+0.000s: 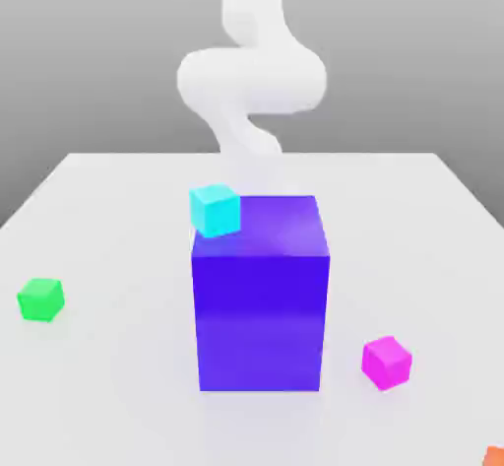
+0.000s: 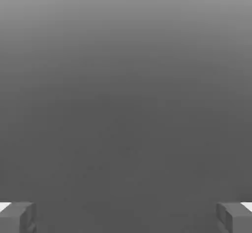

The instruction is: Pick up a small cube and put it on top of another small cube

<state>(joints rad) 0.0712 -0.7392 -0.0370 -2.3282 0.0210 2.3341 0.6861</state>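
Two fingers of the robot's gripper (image 2: pixel 126 218) stand wide apart, holding nothing, while a magenta cube (image 1: pixel 387 363) sits on the white table (image 1: pixel 118 228) toward its near edge.

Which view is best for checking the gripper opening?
The hand view: both fingers of the gripper show there, spread wide with nothing between them. The exterior view has the white arm behind the blue block, but I can't make out the fingers there.
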